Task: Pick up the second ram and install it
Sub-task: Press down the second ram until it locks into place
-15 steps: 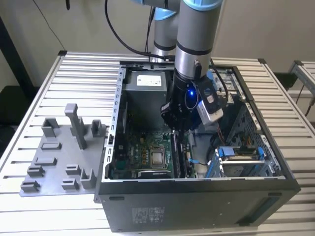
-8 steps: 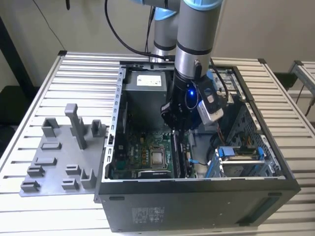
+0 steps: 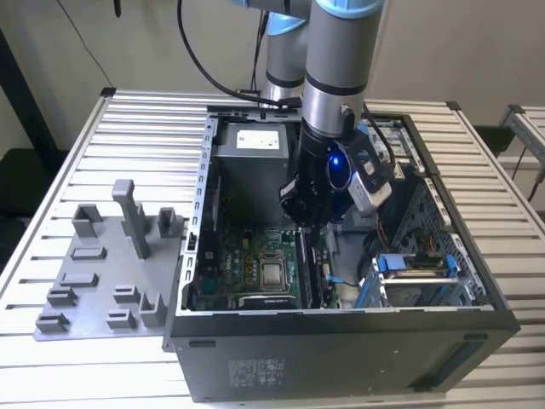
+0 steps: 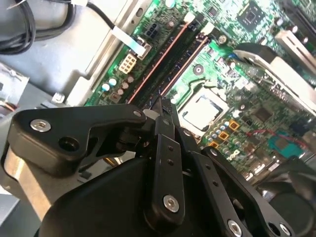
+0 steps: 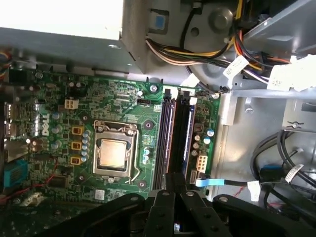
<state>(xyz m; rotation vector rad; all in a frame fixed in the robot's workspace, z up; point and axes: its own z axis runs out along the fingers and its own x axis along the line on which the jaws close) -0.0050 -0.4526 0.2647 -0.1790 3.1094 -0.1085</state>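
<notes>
My gripper (image 3: 308,220) reaches down inside the open computer case (image 3: 196,256), just over the motherboard (image 5: 59,98). In both wrist views its black fingers (image 4: 168,148) are pressed together, and nothing shows between them. Its tip (image 4: 164,104) hovers over one end of the black memory slots (image 5: 165,138) beside the processor socket (image 5: 113,153). A long dark stick with chips, which looks like the ram (image 5: 186,133), stands seated in the slot farther from the processor. I cannot tell whether the gripper (image 5: 173,181) touches it.
A grey holder plate (image 3: 85,281) with light-grey blocks lies on the slatted table at the exterior view's left. Cable bundles (image 5: 197,54), the power supply (image 3: 255,145) and a drive bay with blue tabs (image 3: 413,268) crowd the case around the board.
</notes>
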